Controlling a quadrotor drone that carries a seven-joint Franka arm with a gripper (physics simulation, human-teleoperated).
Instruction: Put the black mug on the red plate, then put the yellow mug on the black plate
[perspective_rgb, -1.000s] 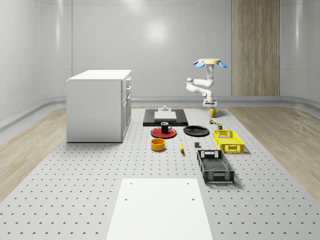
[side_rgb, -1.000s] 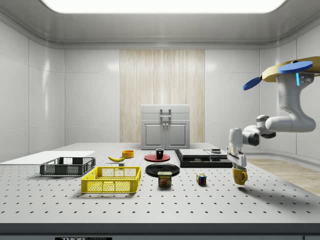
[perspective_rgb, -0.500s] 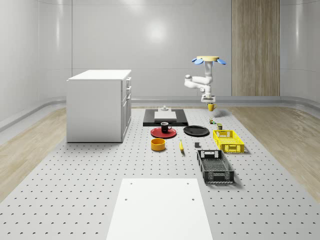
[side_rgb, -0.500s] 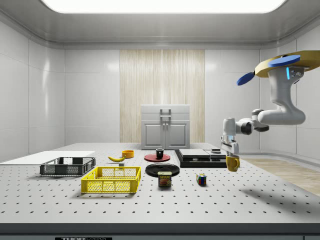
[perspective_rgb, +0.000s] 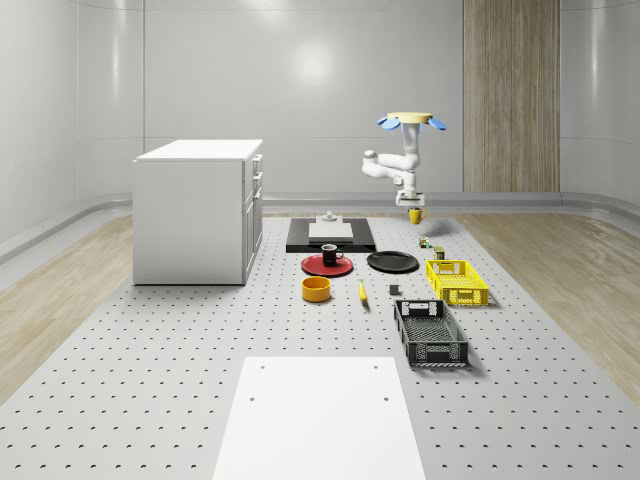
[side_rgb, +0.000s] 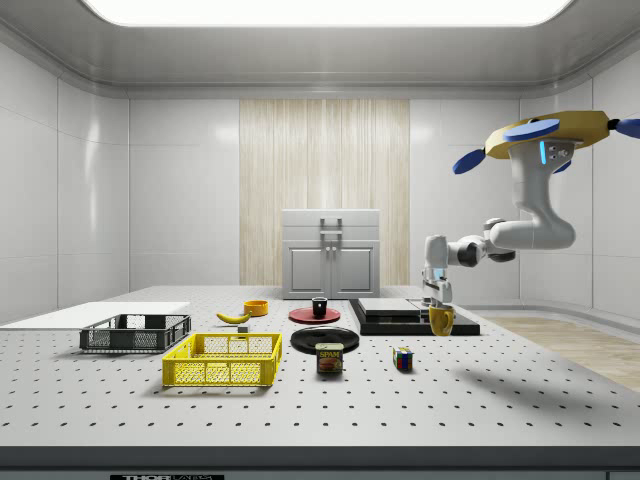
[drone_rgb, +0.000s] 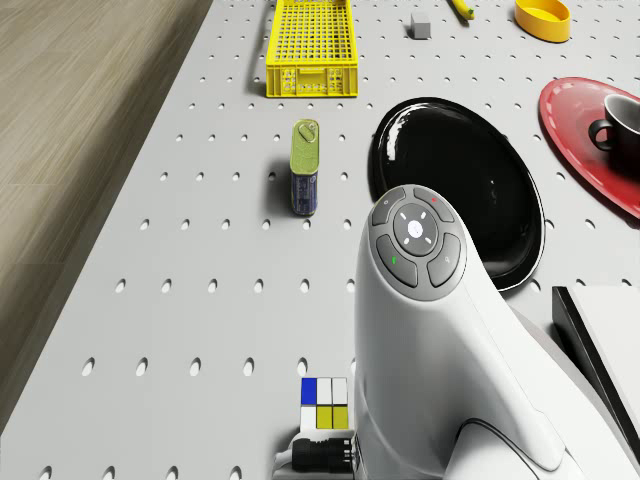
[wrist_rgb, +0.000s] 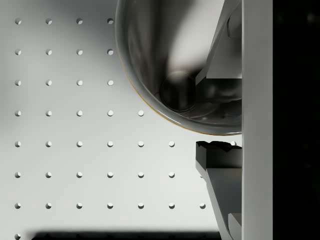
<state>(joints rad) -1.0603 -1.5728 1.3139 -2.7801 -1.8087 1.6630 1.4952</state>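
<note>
Black mug (perspective_rgb: 331, 254) on red plate (perspective_rgb: 315, 267)

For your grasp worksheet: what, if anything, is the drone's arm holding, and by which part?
The gripper holds the yellow mug by its rim wall, one of the jaws inside the cup and one outside, the mug hanging in the air beside the black slab.

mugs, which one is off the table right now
The yellow mug, held in the gripper above the table under the hovering drone. The black mug sits on the red plate.
</note>
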